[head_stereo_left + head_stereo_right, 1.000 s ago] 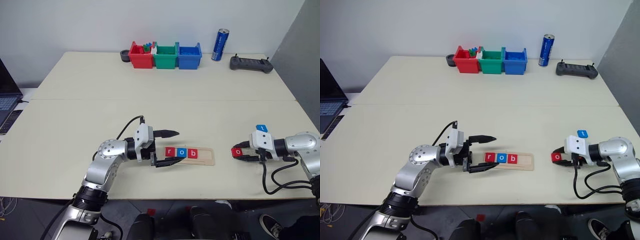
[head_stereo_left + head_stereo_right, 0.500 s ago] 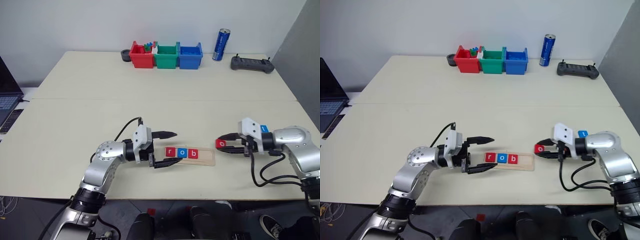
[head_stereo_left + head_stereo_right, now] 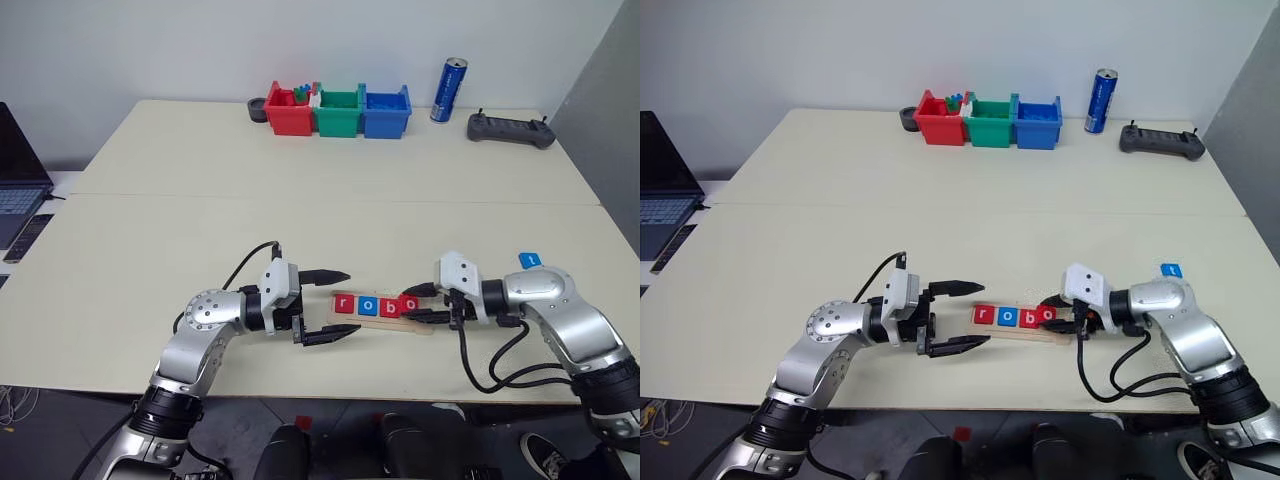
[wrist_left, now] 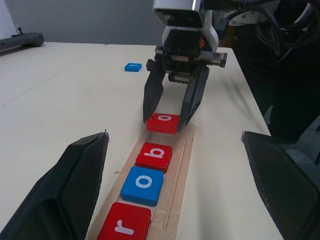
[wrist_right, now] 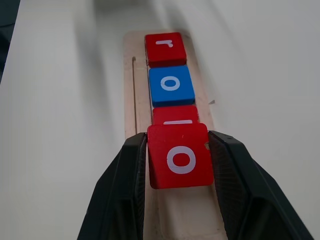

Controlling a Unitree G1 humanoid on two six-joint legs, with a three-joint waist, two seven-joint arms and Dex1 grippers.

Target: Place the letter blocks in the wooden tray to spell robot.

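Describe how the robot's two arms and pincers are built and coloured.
Both arms are silver-grey metal with rounded joint housings, each ending in a white wrist block. The left pincer and right pincer each have two black tapered fingers, textured on the inner faces. Black cables loop from each wrist along the forearm.

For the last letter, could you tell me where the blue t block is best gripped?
Grip the t block across two opposite side edges, coming from above. It lies flat and alone on the table, beyond the right arm, so only its thin sides offer a pinch.

Head views overlook; wrist views face along wooden tray [image 4: 182, 150].
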